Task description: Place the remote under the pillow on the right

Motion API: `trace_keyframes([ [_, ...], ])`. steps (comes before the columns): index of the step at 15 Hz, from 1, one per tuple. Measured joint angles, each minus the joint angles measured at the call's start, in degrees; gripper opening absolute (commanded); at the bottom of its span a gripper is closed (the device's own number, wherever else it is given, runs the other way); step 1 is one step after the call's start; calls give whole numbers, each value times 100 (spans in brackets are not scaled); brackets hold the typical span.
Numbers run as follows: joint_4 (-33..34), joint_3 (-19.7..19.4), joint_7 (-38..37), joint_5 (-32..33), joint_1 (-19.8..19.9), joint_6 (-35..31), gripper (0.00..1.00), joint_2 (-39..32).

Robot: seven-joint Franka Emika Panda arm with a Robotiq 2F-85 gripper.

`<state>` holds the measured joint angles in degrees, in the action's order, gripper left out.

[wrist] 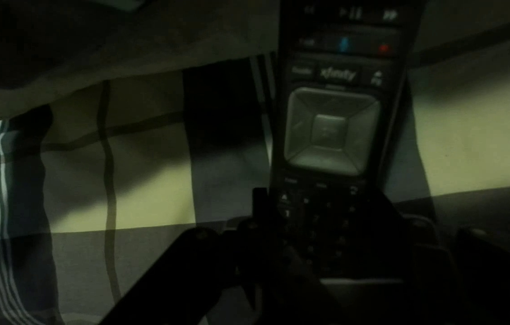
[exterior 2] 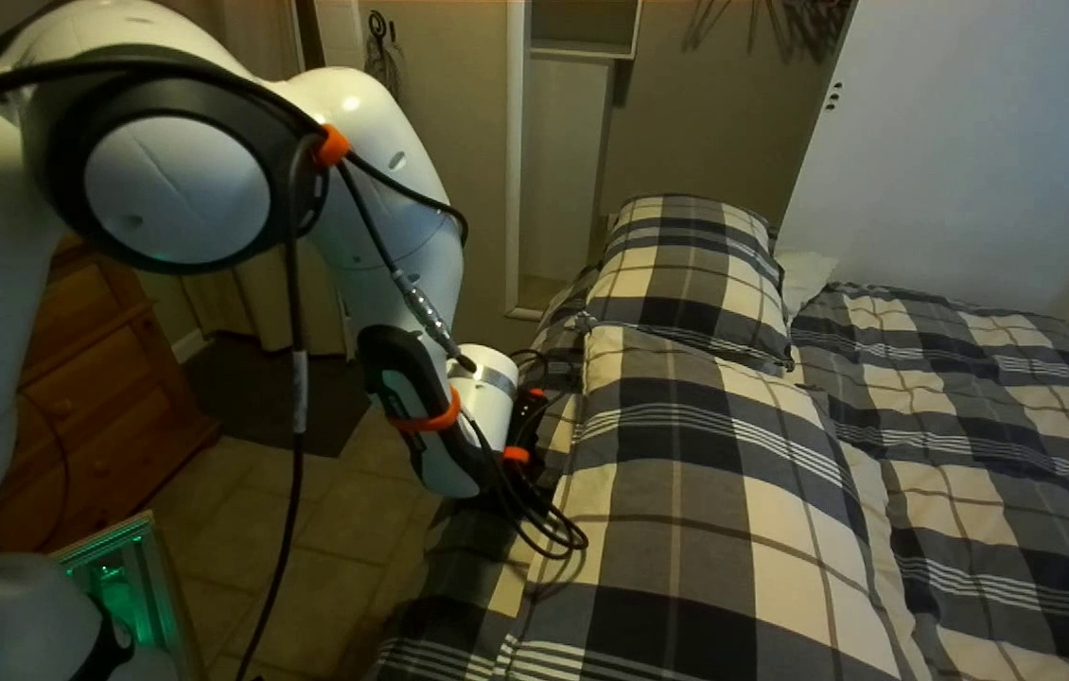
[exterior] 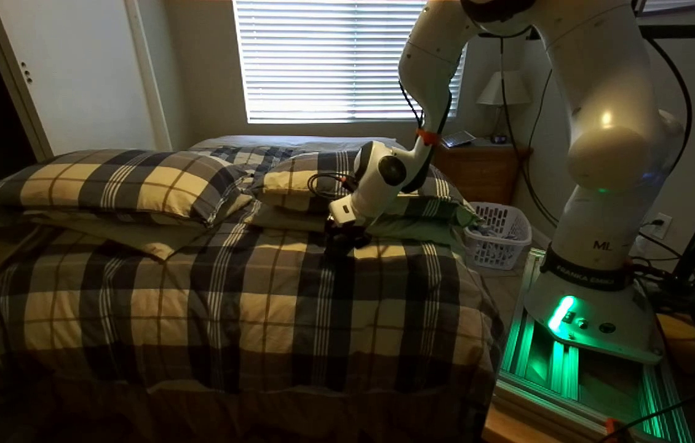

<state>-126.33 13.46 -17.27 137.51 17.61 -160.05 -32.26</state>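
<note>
Two fingers (wrist: pixel 260 203) hold the remote (wrist: pixel 328 131) by its keypad end — its far tip hidden — close to the near edge of the right pillow (exterior: pixel 297 177). I'd say the carry is nearly done; next calls for a low, level push beneath that edge.

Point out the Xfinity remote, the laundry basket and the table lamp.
Xfinity remote (wrist: pixel 330 131), wrist view: square navigation pad.
Laundry basket (exterior: pixel 495 256), in an exterior view: side wall.
Table lamp (exterior: pixel 515 92), in an exterior view: shade.
</note>
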Motion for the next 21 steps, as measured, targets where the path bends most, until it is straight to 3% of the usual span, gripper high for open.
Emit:
trace_keyframes([
  [5,2,-249,568,26,35,-316,29,0],
  [11,117,-233,658,624,245,-311,29,-1],
  [19,355,1092,500,607,1576,-472,29,14],
  [21,354,1228,370,607,1790,-448,29,12],
])
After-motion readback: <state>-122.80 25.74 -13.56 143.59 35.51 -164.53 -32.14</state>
